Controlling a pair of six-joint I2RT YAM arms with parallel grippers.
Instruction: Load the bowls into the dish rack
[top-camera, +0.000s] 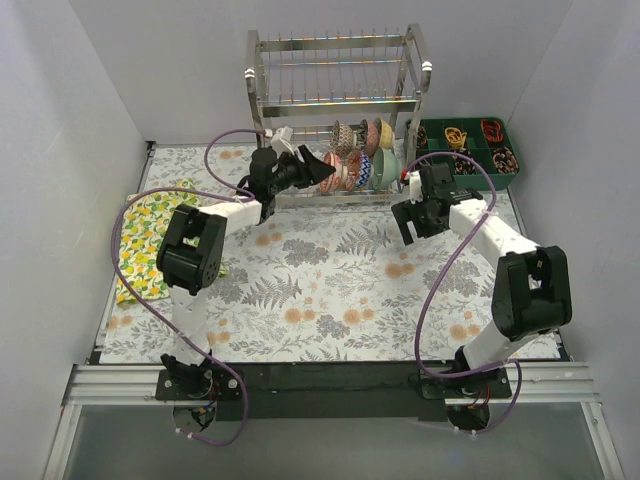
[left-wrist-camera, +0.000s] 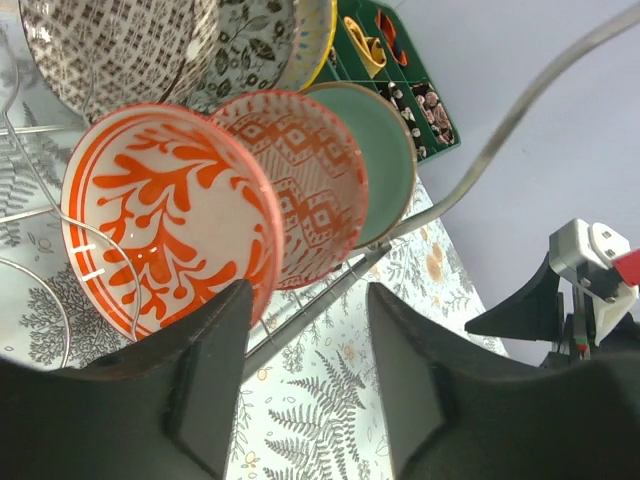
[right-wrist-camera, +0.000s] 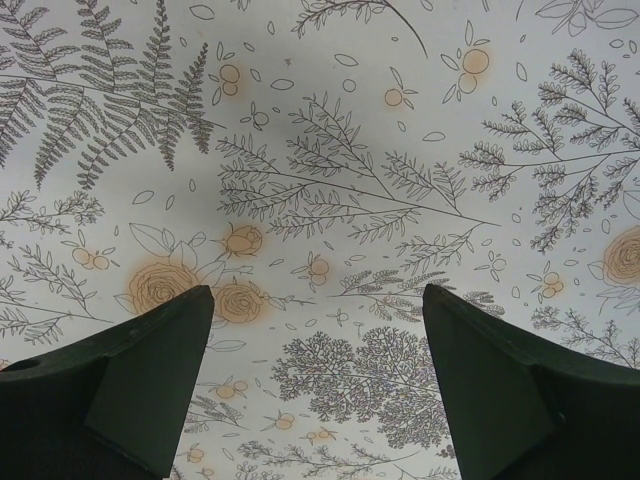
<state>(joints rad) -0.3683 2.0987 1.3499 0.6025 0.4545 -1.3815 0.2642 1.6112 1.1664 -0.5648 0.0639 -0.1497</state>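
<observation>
The chrome dish rack (top-camera: 338, 72) stands at the back of the table. Several bowls (top-camera: 362, 158) sit on edge in its lower tier. The left wrist view shows them close up: an orange-red patterned bowl (left-wrist-camera: 165, 225), a pink-red patterned bowl (left-wrist-camera: 305, 180), a pale green bowl (left-wrist-camera: 388, 160), and behind them a dark grey patterned bowl (left-wrist-camera: 120, 45), a leaf-patterned grey bowl (left-wrist-camera: 250, 40) and a yellow bowl (left-wrist-camera: 318, 40). My left gripper (top-camera: 322, 170) (left-wrist-camera: 305, 370) is open just in front of the orange-red bowl, holding nothing. My right gripper (top-camera: 412, 228) (right-wrist-camera: 315, 295) hangs open over the tablecloth.
A green compartment tray (top-camera: 470, 150) of small items stands right of the rack. A yellow lemon-print cloth (top-camera: 150, 235) lies at the left edge. Purple cables loop over both arms. The rack's lower front bar (left-wrist-camera: 330, 300) runs just beyond my left fingers.
</observation>
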